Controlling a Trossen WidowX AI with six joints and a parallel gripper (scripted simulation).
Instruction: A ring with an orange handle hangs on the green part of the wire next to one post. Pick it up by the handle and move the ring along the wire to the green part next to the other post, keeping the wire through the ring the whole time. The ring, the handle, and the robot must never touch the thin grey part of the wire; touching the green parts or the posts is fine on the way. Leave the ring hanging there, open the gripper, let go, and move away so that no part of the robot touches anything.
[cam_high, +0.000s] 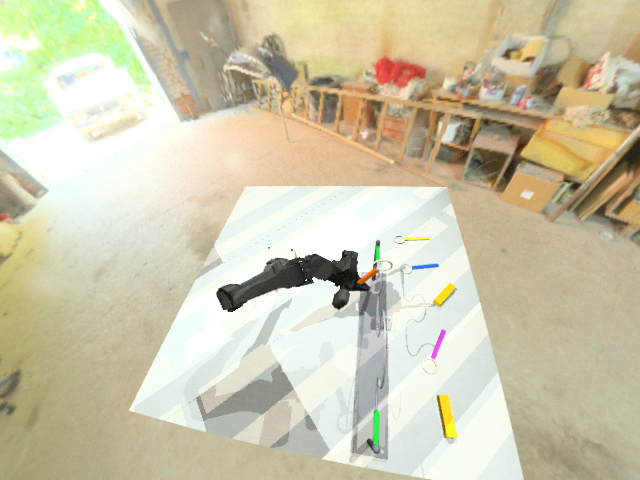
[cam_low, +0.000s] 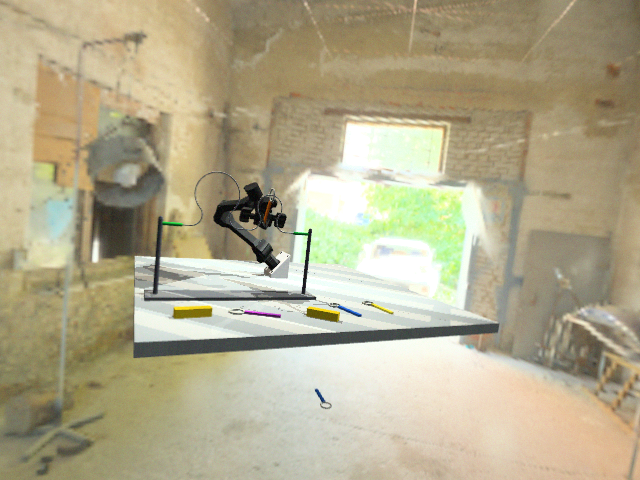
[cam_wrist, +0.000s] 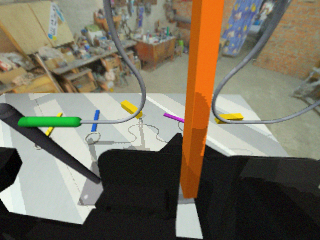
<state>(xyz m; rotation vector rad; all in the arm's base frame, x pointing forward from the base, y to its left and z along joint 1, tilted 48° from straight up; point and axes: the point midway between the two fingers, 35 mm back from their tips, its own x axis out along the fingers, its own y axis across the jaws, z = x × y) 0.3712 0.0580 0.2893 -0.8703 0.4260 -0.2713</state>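
Top view: one orange handle (cam_high: 368, 276) (cam_low: 267, 210) (cam_wrist: 197, 100), pinched in the black gripper (cam_high: 363, 285) (cam_low: 266, 221) (cam_wrist: 181, 137), fingers pressed onto its lower end. Ring (cam_high: 391, 265) (cam_low: 271, 191) at the opposite end of the handle, beyond and above the fingertips; out of frame in the wrist view. Station: along the grey wire (cam_high: 386, 351) (cam_low: 217, 172) (cam_wrist: 144, 90), nearer the right-hand post (cam_low: 307, 263) (cam_wrist: 55, 145) of the exterior view and its green sleeve (cam_high: 377, 252) (cam_low: 301, 233) (cam_wrist: 49, 121) than the left-hand post (cam_low: 157, 258). Threading of wire through ring: too fine to confirm.

Key relation: handle's long axis running away from the claw and up towards the ring, between two bends of wire in the wrist view, apparently closest to the right-hand bend. Clearance in depth: cannot tell. Next, by judgement: small slides along the local wire, ring turned square to each bend, handle swung clear of both. Chief hazard: handle or finger brushing grey.
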